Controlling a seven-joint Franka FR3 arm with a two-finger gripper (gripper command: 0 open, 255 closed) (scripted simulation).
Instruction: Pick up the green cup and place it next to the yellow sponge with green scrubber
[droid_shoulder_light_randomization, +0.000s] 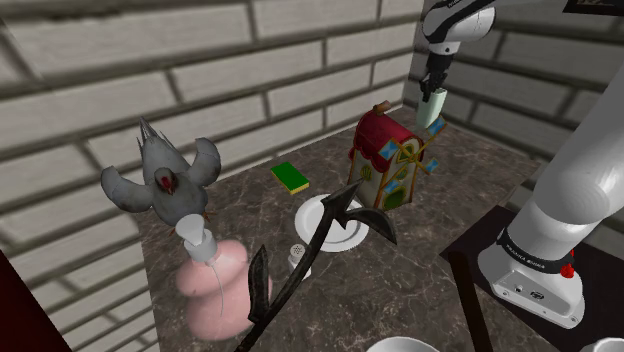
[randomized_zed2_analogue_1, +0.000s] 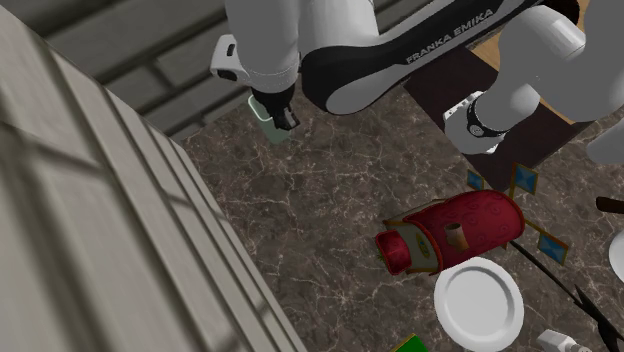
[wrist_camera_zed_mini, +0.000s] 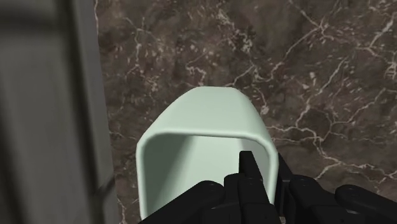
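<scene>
Pale green cup (wrist_camera_zed_mini: 202, 130) is being held by black gripper (wrist_camera_zed_mini: 264, 186), clamped on cup wall, one finger inside, one outside. Cup is being held aloft over dark marbled desk (droid_shoulder_light_randomization: 400, 275), nr brick wall (droid_shoulder_light_randomization: 200, 70), well apart from green-topped yellow sponge (droid_shoulder_light_randomization: 291, 177).

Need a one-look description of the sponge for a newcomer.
On the marble table, look toward the brick wall, between the grey chicken and the red windmill house. The sponge lies flat between the white plate and that wall: the only flat slab, green on top with a yellow edge.
</scene>
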